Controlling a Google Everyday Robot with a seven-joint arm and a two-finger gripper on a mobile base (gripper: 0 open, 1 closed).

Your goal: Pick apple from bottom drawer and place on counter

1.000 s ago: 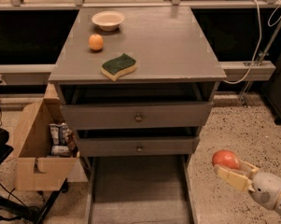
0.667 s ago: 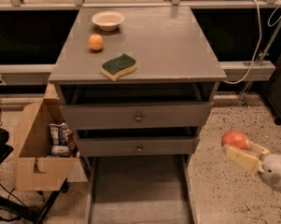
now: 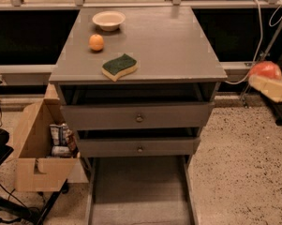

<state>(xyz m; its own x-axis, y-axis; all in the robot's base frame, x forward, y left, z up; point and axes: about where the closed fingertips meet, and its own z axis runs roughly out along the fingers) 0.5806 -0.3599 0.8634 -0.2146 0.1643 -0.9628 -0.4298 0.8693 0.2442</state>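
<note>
My gripper [image 3: 270, 81] is at the right edge of the view, to the right of the cabinet and about level with the counter's front edge. It is shut on the apple [image 3: 265, 70], a small red fruit sitting on top of the pale fingers [image 3: 270, 87]. The counter [image 3: 168, 41] is the flat grey-brown cabinet top. The bottom drawer [image 3: 140, 191] is pulled out low at the front, and its visible tray is bare.
On the counter lie an orange fruit [image 3: 96, 42], a green and yellow sponge [image 3: 119, 66] and a pale bowl [image 3: 108, 20]. Two knobbed drawers [image 3: 138, 118] stand slightly open. A cardboard box [image 3: 40, 149] sits left of the cabinet. A cable [image 3: 267, 27] hangs at right.
My gripper has risen with the apple from a little below the counter top up to about counter height at the right edge.
</note>
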